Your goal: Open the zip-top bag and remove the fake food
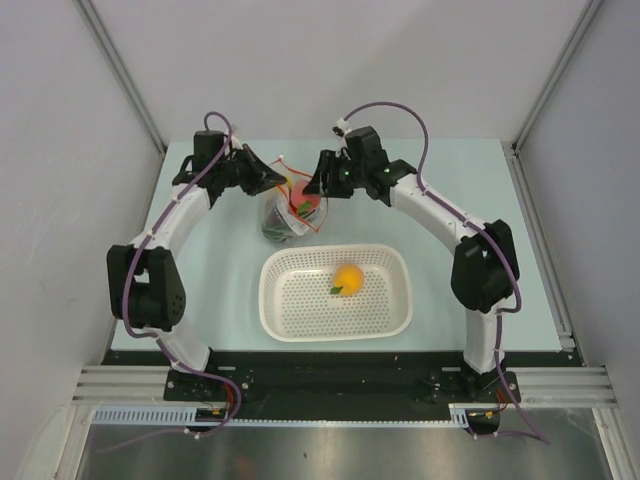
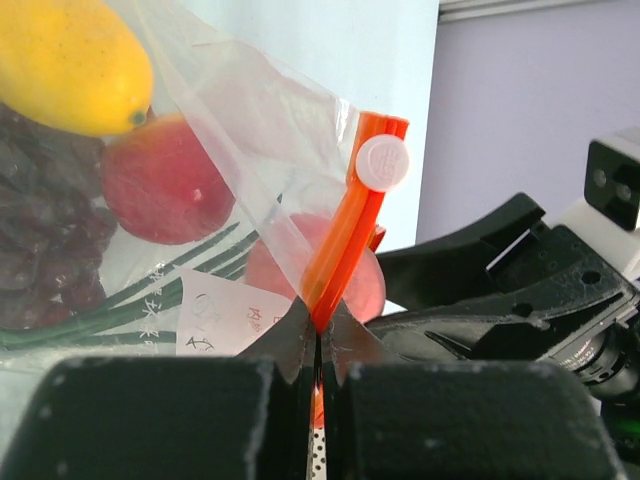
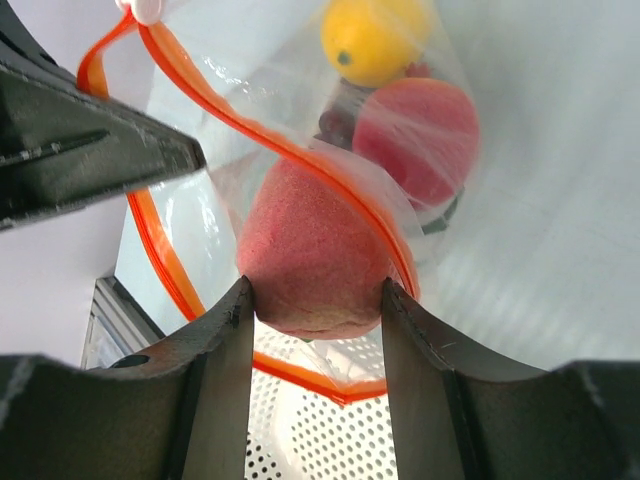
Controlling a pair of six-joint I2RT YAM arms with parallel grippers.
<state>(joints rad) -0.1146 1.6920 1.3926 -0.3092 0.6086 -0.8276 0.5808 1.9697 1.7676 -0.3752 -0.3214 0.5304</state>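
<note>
The zip-top bag (image 1: 288,215) hangs open above the table, behind the basket. My left gripper (image 2: 317,325) is shut on its orange zip strip (image 2: 350,230), just below the white slider (image 2: 383,162). My right gripper (image 3: 315,300) is at the bag's mouth, both fingers pressed against a pink peach (image 3: 310,260) that sits inside the zip strip's loop (image 3: 170,270). Deeper in the bag lie a yellow piece (image 3: 375,40), a red round fruit (image 3: 415,135), dark grapes (image 2: 40,240) and green onion stalks (image 2: 150,290). In the top view the left gripper (image 1: 278,183) and the right gripper (image 1: 315,190) face each other over the bag.
A white perforated basket (image 1: 290,300) stands near the middle of the table, in front of the bag, with an orange fruit (image 1: 347,277) in it. Its perforated floor (image 3: 330,430) shows directly below the right fingers. Walls enclose the table on three sides.
</note>
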